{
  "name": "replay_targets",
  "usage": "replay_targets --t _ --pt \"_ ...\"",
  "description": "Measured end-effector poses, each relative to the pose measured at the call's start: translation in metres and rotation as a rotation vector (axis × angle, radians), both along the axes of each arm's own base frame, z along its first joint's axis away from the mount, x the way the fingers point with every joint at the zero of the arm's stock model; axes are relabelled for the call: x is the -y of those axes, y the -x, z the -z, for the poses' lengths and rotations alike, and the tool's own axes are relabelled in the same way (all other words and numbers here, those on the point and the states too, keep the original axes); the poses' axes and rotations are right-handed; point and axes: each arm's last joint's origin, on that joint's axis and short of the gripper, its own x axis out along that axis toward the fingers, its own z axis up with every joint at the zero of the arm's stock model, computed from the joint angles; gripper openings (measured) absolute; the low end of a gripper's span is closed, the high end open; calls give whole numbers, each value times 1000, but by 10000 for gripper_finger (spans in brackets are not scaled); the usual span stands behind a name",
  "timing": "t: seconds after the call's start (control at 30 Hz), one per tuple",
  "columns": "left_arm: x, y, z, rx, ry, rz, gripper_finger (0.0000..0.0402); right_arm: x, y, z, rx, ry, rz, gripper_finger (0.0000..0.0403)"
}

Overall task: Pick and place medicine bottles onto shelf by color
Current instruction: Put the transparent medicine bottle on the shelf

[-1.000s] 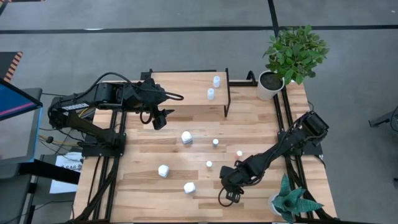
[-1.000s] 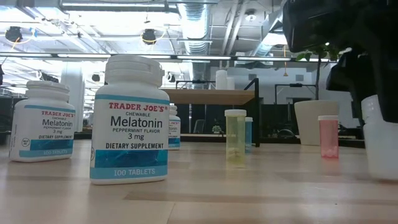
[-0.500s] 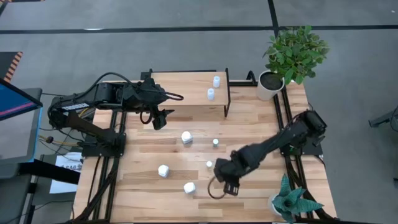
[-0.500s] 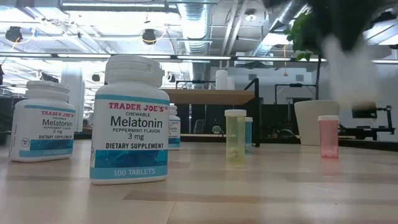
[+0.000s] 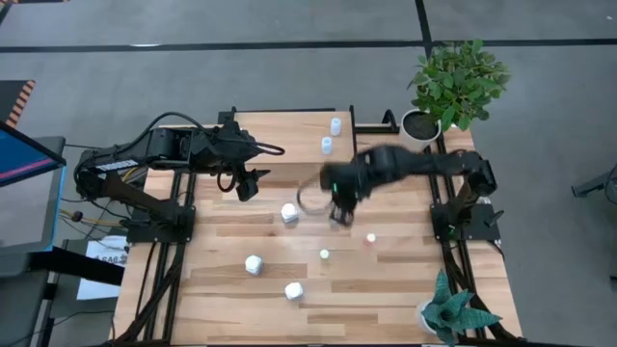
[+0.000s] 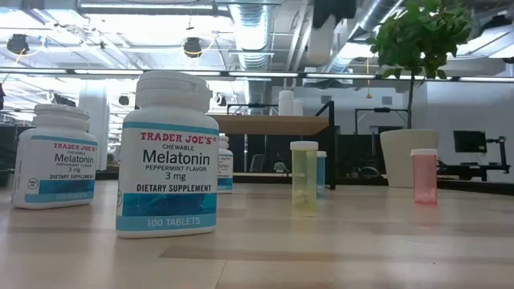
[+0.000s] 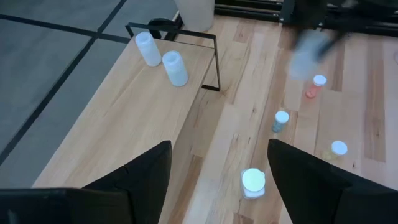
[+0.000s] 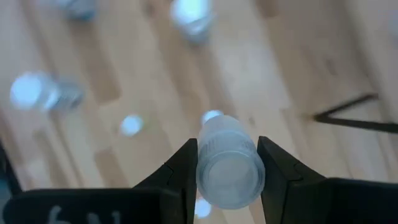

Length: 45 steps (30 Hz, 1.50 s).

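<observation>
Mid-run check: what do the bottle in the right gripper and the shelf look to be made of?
The bottle held between the right gripper fingers looks like frosted, translucent pale plastic with a matte finish, though motion blur leaves that unsure. The shelf top looks like light unvarnished wood with visible grain, on thin black legs, probably metal.

Right gripper (image 8: 227, 171) is above the table (image 5: 405, 280), just off the shelf (image 5: 280, 140) end, with a pale bottle (image 8: 229, 167) between its fingers. Beyond the fingertips: loose bottles on the tabletop. Left gripper (image 7: 217, 171) hangs beside the shelf's front edge; ahead of its fingers two bottles (image 7: 163, 59) stand on the shelf's far end, a white bottle (image 7: 253, 182) near the fingertips.
</observation>
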Motion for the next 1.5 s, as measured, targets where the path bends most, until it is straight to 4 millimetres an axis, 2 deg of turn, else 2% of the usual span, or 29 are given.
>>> replay_targets --t 0.13,0.27,0.47,0.63,0.83,1.0,1.5 --pt "0 0 0 0 0 0 254 51 6 -3 -3 -31 246 125" --pt "0 0 0 0 1 0 254 93 11 -1 -6 -27 366 128" --pt "0 0 0 1 2 -2 254 129 18 -2 40 -15 449 127" --pt "0 0 0 1 2 -2 254 146 22 -2 51 6 448 127" --pt "0 0 0 3 2 -3 254 157 6 16 27 -15 403 127" --pt "0 0 0 4 1 -3 254 163 1 29 -25 -22 387 128" --pt "0 0 0 2 -7 1 254 176 4 29 3 -6 365 133"
